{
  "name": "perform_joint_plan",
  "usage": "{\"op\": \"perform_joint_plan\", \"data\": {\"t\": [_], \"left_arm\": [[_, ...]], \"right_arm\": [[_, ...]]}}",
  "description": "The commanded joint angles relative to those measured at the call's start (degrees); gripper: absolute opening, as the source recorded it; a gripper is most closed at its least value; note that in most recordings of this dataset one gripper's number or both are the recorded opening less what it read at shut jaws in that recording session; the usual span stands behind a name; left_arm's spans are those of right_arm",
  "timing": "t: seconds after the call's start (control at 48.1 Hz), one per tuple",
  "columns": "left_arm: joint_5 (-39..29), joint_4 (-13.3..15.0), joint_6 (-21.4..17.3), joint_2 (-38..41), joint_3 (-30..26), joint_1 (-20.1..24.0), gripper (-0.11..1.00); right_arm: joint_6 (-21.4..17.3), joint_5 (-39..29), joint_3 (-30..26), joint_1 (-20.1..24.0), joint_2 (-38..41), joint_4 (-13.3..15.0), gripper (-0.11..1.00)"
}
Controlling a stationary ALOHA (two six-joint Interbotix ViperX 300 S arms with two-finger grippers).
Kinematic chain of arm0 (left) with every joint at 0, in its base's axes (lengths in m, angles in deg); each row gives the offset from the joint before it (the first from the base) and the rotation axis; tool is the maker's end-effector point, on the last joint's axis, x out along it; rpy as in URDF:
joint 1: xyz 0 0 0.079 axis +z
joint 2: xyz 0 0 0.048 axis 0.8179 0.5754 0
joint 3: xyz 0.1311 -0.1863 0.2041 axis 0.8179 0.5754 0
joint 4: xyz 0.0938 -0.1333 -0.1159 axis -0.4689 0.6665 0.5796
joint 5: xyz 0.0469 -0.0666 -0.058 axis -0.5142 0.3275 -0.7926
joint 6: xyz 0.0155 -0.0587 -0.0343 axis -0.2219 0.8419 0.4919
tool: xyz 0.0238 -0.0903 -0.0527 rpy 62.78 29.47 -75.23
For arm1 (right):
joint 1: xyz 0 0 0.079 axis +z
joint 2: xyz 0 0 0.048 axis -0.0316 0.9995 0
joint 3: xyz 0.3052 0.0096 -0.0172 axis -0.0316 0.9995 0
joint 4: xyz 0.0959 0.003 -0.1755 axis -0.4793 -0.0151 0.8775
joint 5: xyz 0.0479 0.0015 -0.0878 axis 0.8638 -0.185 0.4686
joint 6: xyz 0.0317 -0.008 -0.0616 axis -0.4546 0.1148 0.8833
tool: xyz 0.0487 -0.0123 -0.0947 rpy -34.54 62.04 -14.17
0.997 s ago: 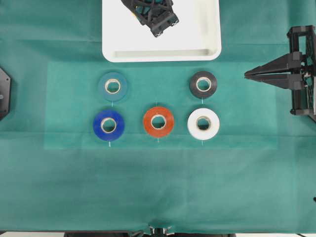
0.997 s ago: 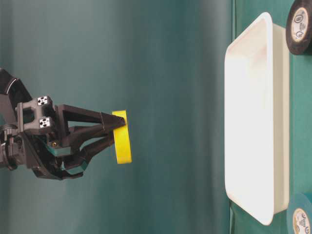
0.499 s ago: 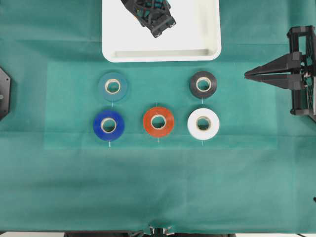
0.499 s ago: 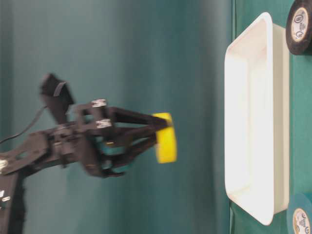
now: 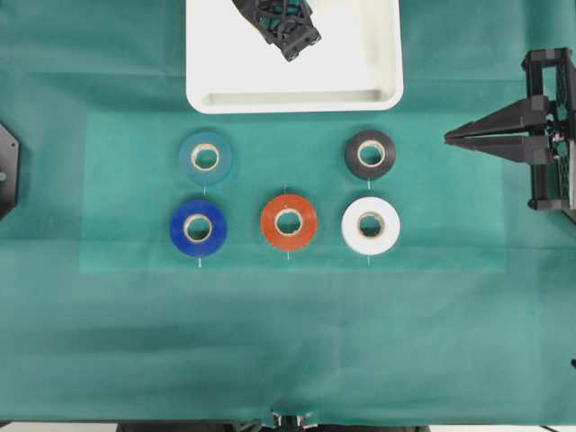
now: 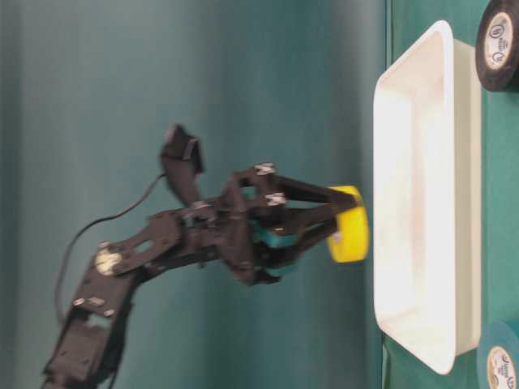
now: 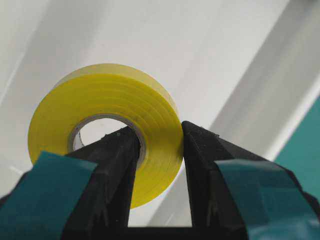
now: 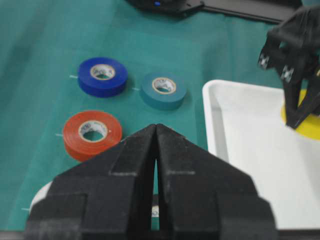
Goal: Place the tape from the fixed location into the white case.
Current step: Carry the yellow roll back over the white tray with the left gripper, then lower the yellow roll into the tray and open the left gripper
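Tape (image 7: pixel 105 130), the bright yellow roll, is pinched by my left hand (image 7: pixel 159 150): one finger (image 7: pixel 112 165) sits inside the pale core and the other presses the outer wall. In the table-level view the roll (image 6: pixel 349 235) hangs in the air just short of the white case (image 6: pixel 422 194), not touching it as far as I can tell (the picture is a little blurred there). From overhead, at the top centre of the frame, I see only the black back of the left hand (image 5: pixel 290 29) over the case (image 5: pixel 360 90); the roll itself is hidden beneath it.

My right hand (image 5: pixel 450 138) sits at the right edge of the overhead frame, its fingers pressed together with nothing between them. On the green tabletop (image 5: pixel 288 342) below the case lie five other rolls: teal (image 5: pixel 204 157), black (image 5: pixel 371 154), blue (image 5: pixel 198 228), orange-red (image 5: pixel 289 221) and white (image 5: pixel 371 225), all flat and apart from one another.
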Motion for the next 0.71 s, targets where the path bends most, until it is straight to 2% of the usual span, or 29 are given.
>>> {"op": "perform_joint_plan", "data": {"t": [0.0,0.395,0.686], "left_arm": [[1.3,-0.2,-0.2,-0.2,-0.7,-0.4,0.23],[2.9,-0.1,-0.2,4.3,-0.6,-0.8,0.23],[3.5,0.0,-1.1,4.3,-0.7,-0.8,0.23]], "right_arm": [[0.0,0.3,-0.6,0.0,0.3,0.0,0.0],[0.0,0.3,-0.6,0.0,0.4,-0.1,0.0],[0.0,0.4,-0.5,0.0,0.6,-0.1,0.0]]}}
